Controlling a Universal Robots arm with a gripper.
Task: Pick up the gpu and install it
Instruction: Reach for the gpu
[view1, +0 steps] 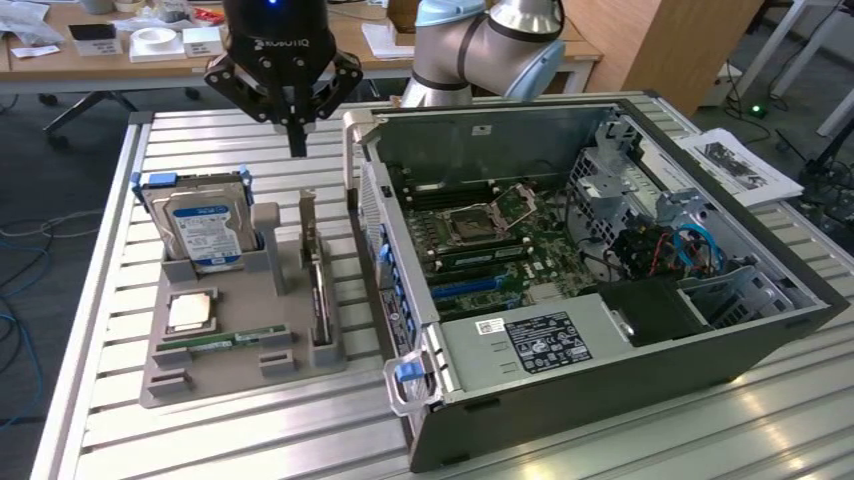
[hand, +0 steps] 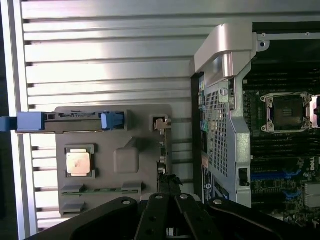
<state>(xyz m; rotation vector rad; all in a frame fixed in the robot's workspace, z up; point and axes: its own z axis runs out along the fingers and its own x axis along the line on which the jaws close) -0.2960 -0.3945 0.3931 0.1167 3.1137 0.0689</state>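
Up front, the desk (view1: 240, 440) is a bed of silvery aluminium slats running crosswise, bare and bright where the light strikes it. On its near part, toward the exterior view's right, lies an open computer case (view1: 601, 380) on its side, a black label (view1: 547, 342) on its power supply and the green motherboard (view1: 494, 250) with its bare CPU socket (view1: 487, 213) further in. Just beside the case, toward the exterior view's left, sits a grey holder (view1: 227, 378). In its near end a green RAM stick (view1: 220, 342) stands on its long edge, with a square CPU (view1: 191, 312) behind it. The gpu (view1: 318, 290) stands on its long edge in the holder's slot on the side nearest the case, untouched. A hard drive (view1: 203, 232) with a blue-white label stands upright at the holder's far end. Over that far end hangs the black gripper (view1: 296, 142), its fingers pressed together on nothing, pointing down and apart from the gpu; in the wrist view its tips line up with the card's thin edge. Behind it the arm (view1: 487, 45) rises grey and silver. Printed sheets (view1: 741, 165) lie at the desk's far corner on the exterior view's right. Beyond are a dark floor (view1: 54, 150) with loose cables, a wooden desk (view1: 80, 68) strewn with small boxes, and a wooden cabinet (view1: 667, 40).
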